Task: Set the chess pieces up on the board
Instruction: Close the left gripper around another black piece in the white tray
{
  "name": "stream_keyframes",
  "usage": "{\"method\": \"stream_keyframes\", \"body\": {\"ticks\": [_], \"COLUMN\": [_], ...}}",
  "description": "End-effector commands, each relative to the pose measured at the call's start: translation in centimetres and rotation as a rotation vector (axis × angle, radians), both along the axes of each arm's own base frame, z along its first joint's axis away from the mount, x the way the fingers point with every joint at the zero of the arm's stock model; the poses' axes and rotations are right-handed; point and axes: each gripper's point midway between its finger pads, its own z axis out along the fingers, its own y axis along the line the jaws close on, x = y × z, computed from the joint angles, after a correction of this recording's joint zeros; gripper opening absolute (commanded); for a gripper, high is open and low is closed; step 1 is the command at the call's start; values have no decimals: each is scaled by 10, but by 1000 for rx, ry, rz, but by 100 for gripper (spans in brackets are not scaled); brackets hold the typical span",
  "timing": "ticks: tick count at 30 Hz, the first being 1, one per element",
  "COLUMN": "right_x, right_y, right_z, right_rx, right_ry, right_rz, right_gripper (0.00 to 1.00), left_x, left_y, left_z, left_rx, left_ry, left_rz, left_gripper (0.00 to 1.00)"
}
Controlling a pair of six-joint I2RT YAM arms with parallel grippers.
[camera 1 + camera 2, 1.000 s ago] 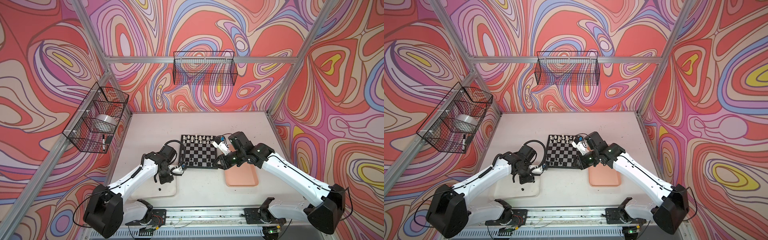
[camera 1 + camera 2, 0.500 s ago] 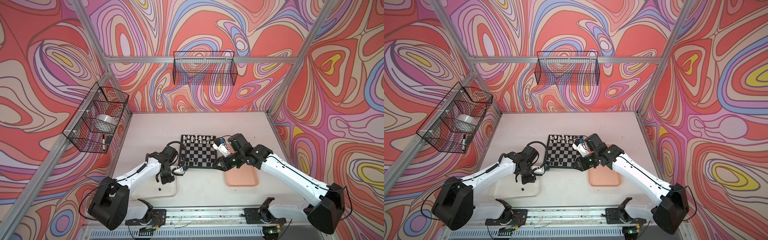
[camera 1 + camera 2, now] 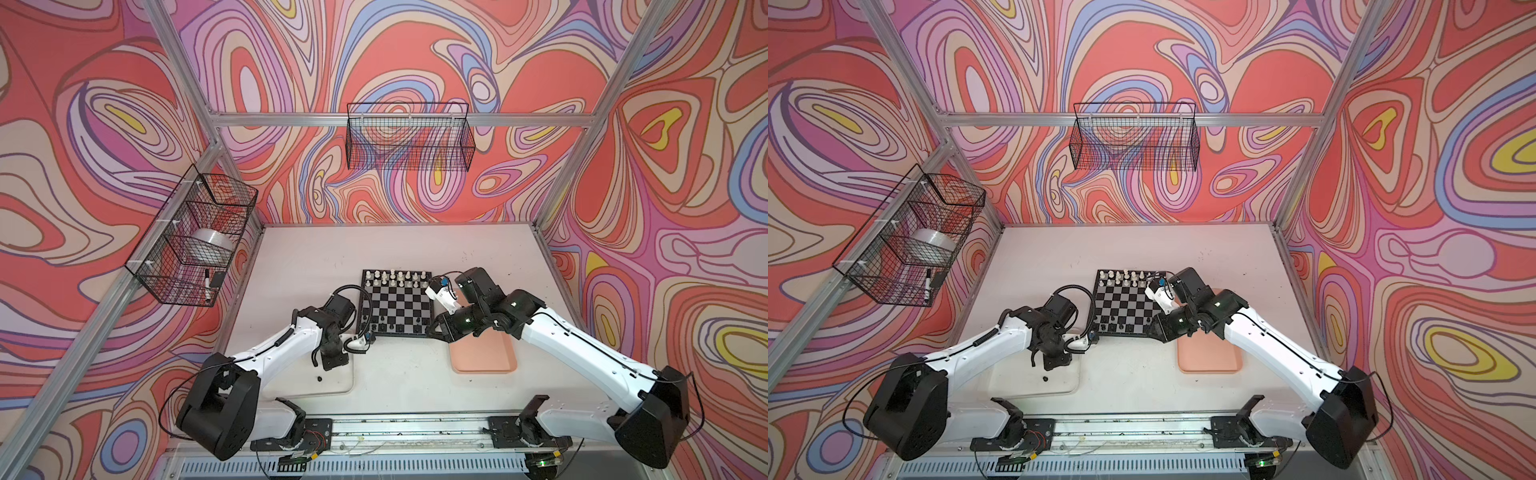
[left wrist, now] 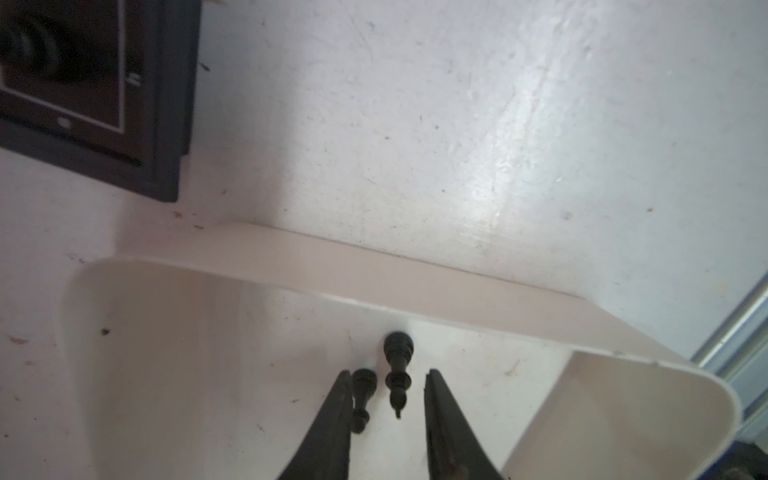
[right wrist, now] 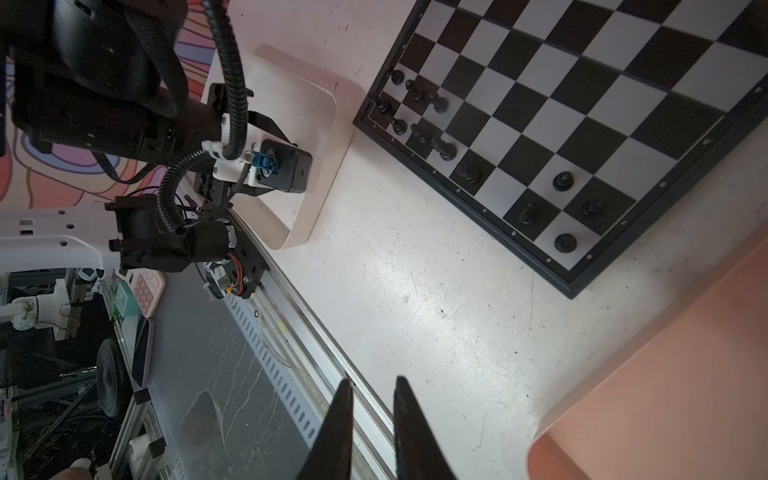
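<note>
The board [image 3: 399, 304] [image 3: 1126, 308] lies mid-table, with cream-white chess pieces [image 3: 399, 276] along its far rows and black chess pieces [image 5: 419, 99] on its near rows. My left gripper [image 4: 387, 374] [image 3: 332, 363] reaches down into the white tray [image 4: 415, 299]. It is open, and two black pieces lie on the tray floor between its fingers: a small piece [image 4: 362, 395] against one finger and a taller piece [image 4: 398, 372] in the gap. My right gripper [image 5: 372, 380] [image 3: 431, 330] hovers by the board's near right corner, its jaws narrowly apart and holding nothing.
A pink tray [image 3: 484, 357] [image 5: 665, 395] sits right of the board, under my right arm. Another black piece [image 3: 319, 378] lies on the white tray [image 3: 338, 384]. Wire baskets [image 3: 409, 141] [image 3: 195, 237] hang on the back and left walls. The front rail [image 5: 316, 332] runs along the table edge.
My left gripper's jaws have narrowed around the two black pieces in the white tray. The right arm has barely moved, still by the board's near right corner.
</note>
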Motion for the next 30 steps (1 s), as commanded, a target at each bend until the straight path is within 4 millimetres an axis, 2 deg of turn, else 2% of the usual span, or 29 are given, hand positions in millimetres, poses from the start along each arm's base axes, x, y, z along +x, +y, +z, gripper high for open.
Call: {"method": "stream_keyframes", "body": {"ticks": [1,30], "right_x": [0,1], "right_y": [-2,-4], "right_z": [-1,-12], "right_rx": [-4,-30], "right_ry": [-21,-18], "right_rz": [3,1], "right_gripper": [19,18], "left_x": [-5,-5], "left_y": [0,4], "left_z": [-4,-2], "left_rx": [-8,2], "left_ry": [25,7], "left_rz": [-5,-2], "left_gripper": [26,17]}}
